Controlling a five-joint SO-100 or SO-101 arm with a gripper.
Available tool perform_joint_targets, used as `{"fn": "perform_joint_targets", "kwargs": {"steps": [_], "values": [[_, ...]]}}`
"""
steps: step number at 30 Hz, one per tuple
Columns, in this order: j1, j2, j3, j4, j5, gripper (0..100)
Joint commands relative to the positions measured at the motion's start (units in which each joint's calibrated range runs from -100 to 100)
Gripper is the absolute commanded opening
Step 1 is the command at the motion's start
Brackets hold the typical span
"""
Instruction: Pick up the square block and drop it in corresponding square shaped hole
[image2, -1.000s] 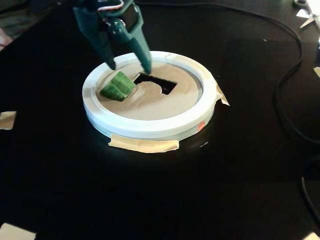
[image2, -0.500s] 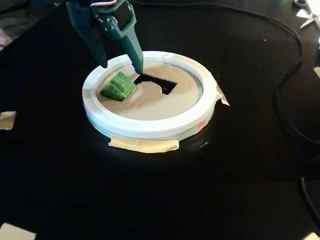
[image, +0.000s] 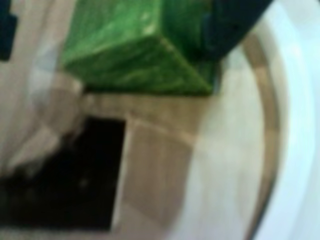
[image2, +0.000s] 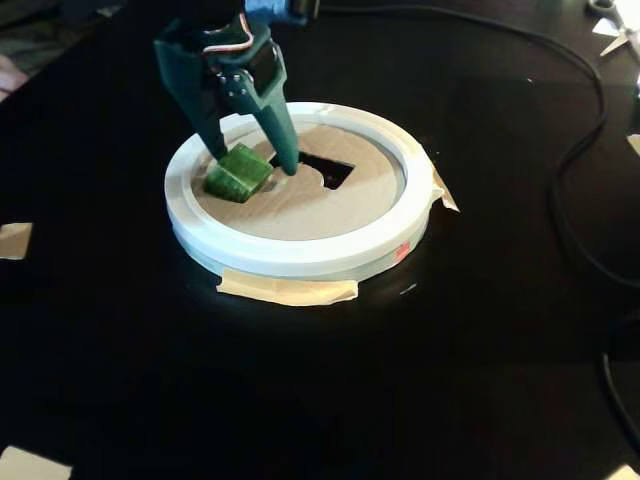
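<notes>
Green block (image: 135, 47) fills the top of the wrist view, blurred, with the dark square hole (image: 75, 175) just below it in frame and a dark finger (image: 227, 25) at its right side. From the fixed view I read the claw (image2: 248, 165) as straddling the block (image2: 238, 172), one finger at each side but not pinching it, with a gap between the block and one finger. Block sits on the wooden disc (image2: 290, 205) inside the white ring (image2: 300, 255), left of the hole (image2: 325, 170) and near it, not yet over it. Step in hand, as I judge it: grip the block, carry it across and line it up. To do it well I would lift it clear of the wood, shift toward the hole, and turn the wrist until the block's edges run parallel with the hole's edges before letting go. Block looks near cubic, so no clear long axis; it appears tilted, one corner toward the fixed camera, edges skewed against the hole.
</notes>
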Motion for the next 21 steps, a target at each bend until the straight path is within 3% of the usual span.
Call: {"fn": "perform_joint_targets", "kwargs": {"steps": [1, 6, 11, 21], "values": [[5.35, -0.52, 1.98, -5.13, 1.9, 63], [10.22, -1.86, 6.71, -4.02, 1.51, 63], [6.1, -8.49, 7.35, -2.82, 1.37, 63], [5.6, -28.73, 7.62, 16.75, 0.78, 63]]}}
